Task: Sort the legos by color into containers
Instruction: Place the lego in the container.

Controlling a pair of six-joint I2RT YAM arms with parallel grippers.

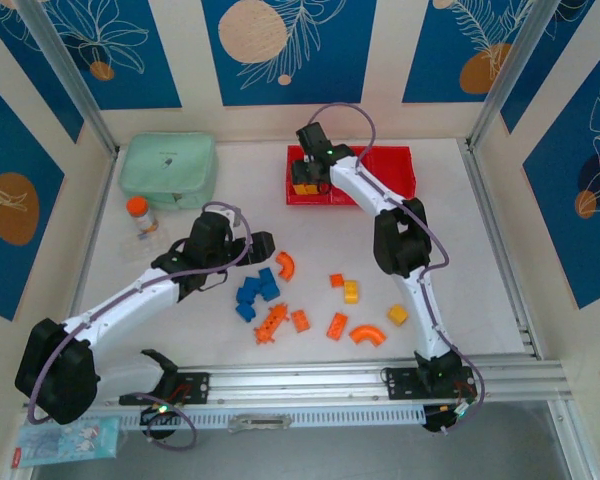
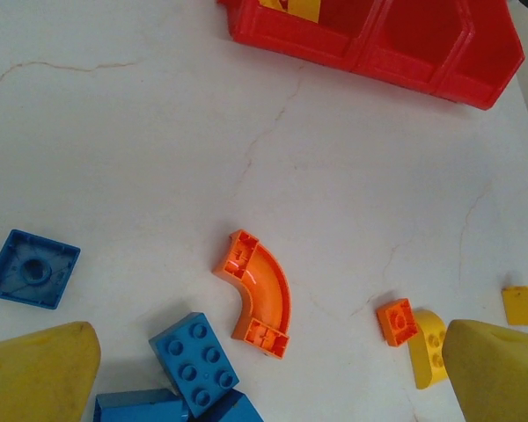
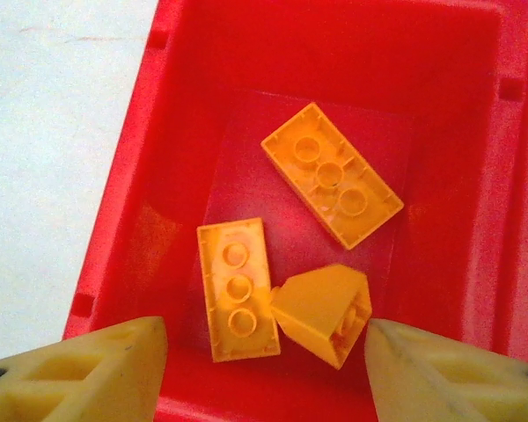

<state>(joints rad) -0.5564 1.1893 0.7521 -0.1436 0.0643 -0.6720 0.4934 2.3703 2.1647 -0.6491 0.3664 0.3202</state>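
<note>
Overhead, right pincer (image 3: 264, 374) gapes above three yellow bricks (image 3: 330, 176) in the leftmost red bin (image 3: 185, 105).
Left pincer (image 2: 273, 360), apart too, hovers over an orange arch (image 2: 257, 294) on the counter (image 2: 158, 132); green case (image 1: 168, 170) and bottle (image 1: 140, 215) sit aside.

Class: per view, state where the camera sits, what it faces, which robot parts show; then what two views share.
Top external: above and behind, facing down at table; both arms show.
Left wrist: on left arm, facing down at orange arch; left gripper shows.
Right wrist: over red bin holding three yellow bricks; right gripper shows.
Shared: the arch, in top and left wrist.
</note>
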